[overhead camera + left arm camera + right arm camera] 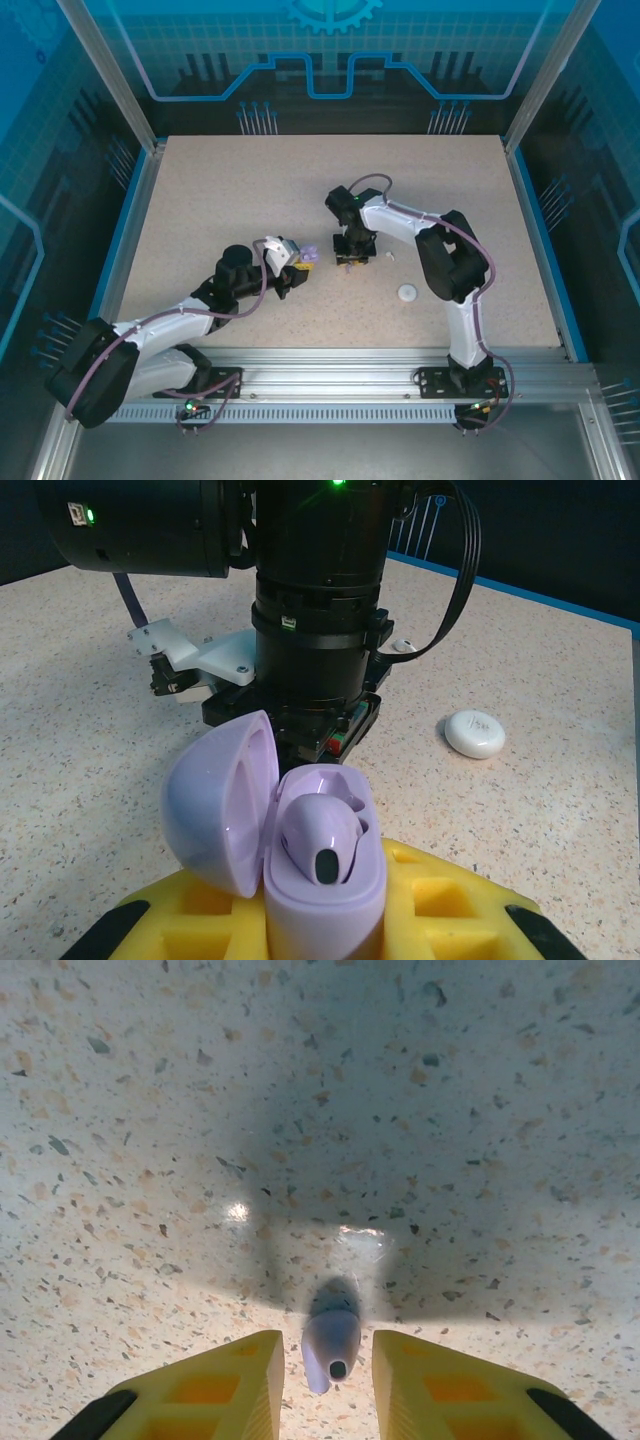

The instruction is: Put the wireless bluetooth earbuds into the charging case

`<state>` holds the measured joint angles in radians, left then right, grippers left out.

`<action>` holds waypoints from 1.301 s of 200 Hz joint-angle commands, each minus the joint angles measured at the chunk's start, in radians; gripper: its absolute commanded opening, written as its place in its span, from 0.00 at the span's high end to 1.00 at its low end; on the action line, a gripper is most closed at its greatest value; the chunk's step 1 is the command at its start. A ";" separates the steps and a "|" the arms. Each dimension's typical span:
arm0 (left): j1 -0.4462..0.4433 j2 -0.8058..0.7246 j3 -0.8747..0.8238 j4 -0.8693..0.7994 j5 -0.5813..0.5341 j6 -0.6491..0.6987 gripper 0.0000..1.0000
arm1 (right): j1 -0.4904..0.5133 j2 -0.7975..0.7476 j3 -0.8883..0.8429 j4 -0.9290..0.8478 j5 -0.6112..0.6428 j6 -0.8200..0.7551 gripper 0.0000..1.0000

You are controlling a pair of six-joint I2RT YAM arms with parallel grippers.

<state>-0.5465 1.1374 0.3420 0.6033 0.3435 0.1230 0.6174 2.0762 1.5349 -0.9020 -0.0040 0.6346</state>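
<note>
though faintly marked, white case shows no legible writing

Noted speckled beige table, blue-edged; glass enclosure walls at twelve, nine and three o'clock.

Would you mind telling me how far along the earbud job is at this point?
Done: the purple case stands open in the left gripper, with one purple earbud already seated inside. In hand: the right gripper has its fingers on either side of a second purple earbud, low over the table. Left: putting that bud into the case. A white earbud and a closed white case lie on the table.
</note>
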 commanded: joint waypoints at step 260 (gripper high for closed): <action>-0.005 0.037 0.002 0.016 0.003 0.010 0.88 | 0.036 0.010 0.018 -0.036 0.071 -0.033 0.81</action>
<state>-0.5465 1.1572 0.3416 0.6048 0.3439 0.1234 0.6418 2.1208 1.5707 -0.9478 0.0463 0.6048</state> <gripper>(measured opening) 0.230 0.192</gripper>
